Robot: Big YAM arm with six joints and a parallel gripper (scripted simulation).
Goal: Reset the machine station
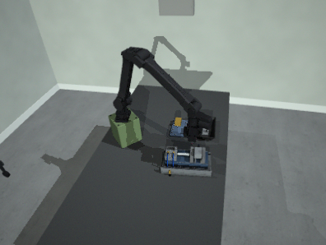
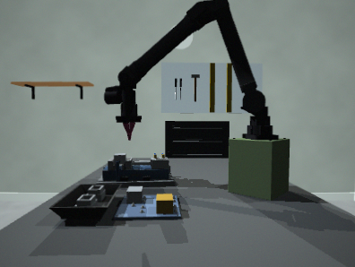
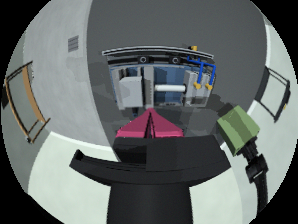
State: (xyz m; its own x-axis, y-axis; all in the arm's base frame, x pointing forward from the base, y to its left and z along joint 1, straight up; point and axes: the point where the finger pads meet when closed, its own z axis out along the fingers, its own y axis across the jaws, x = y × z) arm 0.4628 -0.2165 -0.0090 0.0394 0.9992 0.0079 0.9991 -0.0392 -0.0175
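My gripper is shut and empty, with its red fingers pointing down, high above the table between the tray and the vise. It also shows in the wrist view. The vise stands behind it, with a gray block at its left end; in the wrist view the vise lies ahead. The black outfeed tray holds two pocketed parts. The infeed plate carries a gray blank and a yellow brass blank.
The arm's green base block stands at the right of the table. A black drawer cabinet and a tool board are on the back wall. A wooden shelf hangs at the left.
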